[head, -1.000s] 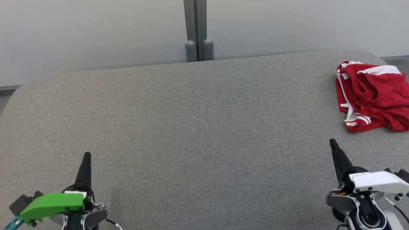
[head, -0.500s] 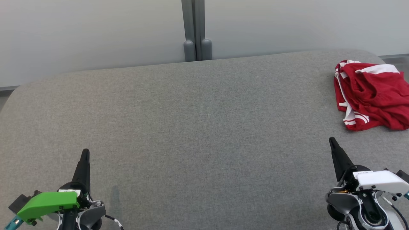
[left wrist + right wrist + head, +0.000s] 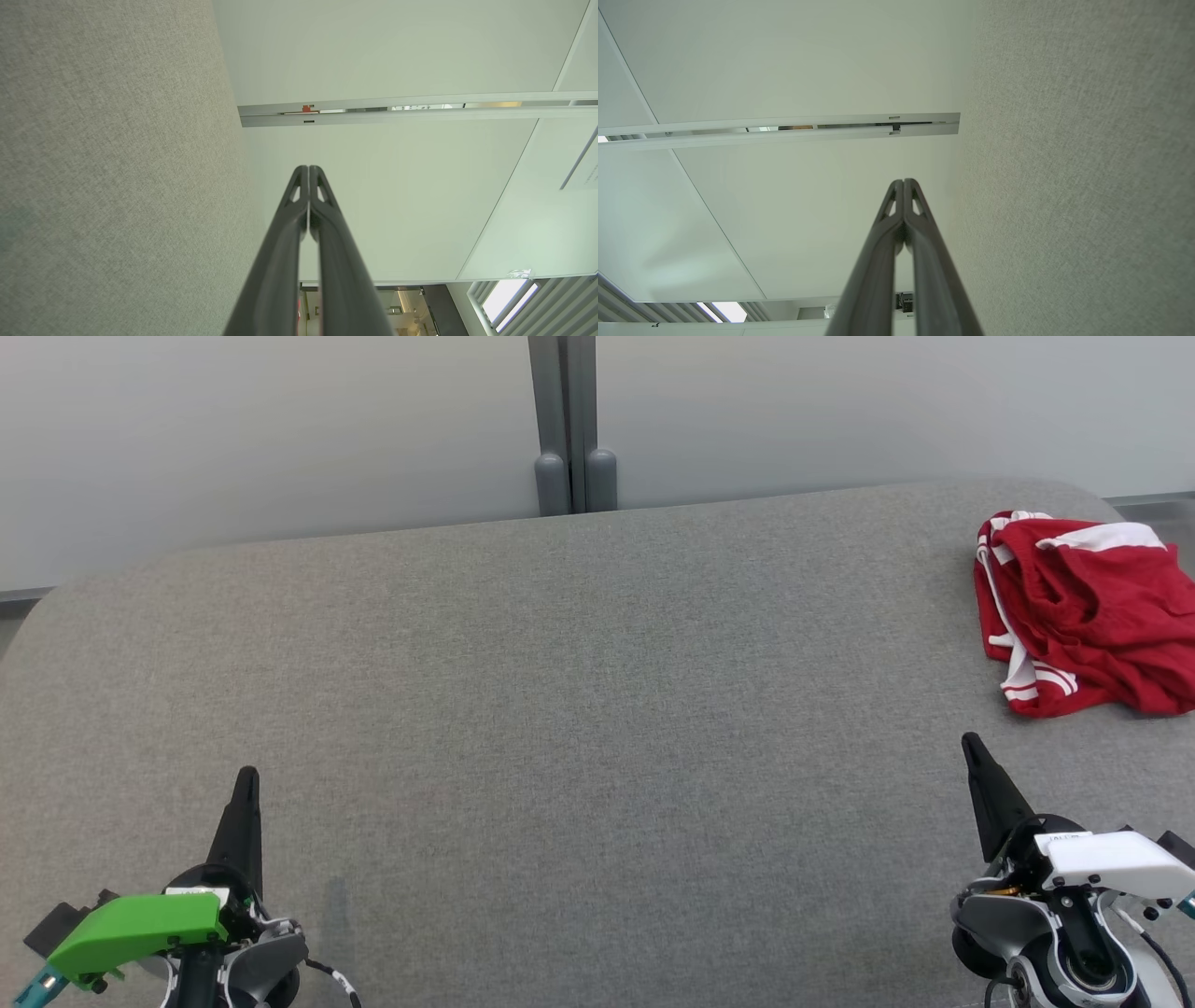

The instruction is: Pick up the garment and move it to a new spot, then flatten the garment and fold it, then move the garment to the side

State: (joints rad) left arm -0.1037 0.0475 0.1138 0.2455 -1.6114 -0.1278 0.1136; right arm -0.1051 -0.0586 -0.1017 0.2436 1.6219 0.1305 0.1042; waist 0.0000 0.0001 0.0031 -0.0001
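Head view merely drifted; your red-and-white garment [image 3: 1092, 616] waits at two o'clock, left gripper [image 3: 246, 782] and right gripper [image 3: 974, 747] closed, empty.

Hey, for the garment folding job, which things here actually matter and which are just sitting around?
For the job:
- red garment with white stripes, crumpled at the far right
- grey table, the folding surface
- left gripper and right gripper, both shut and empty

Just there:
- grey post behind the table
- pale wall panels
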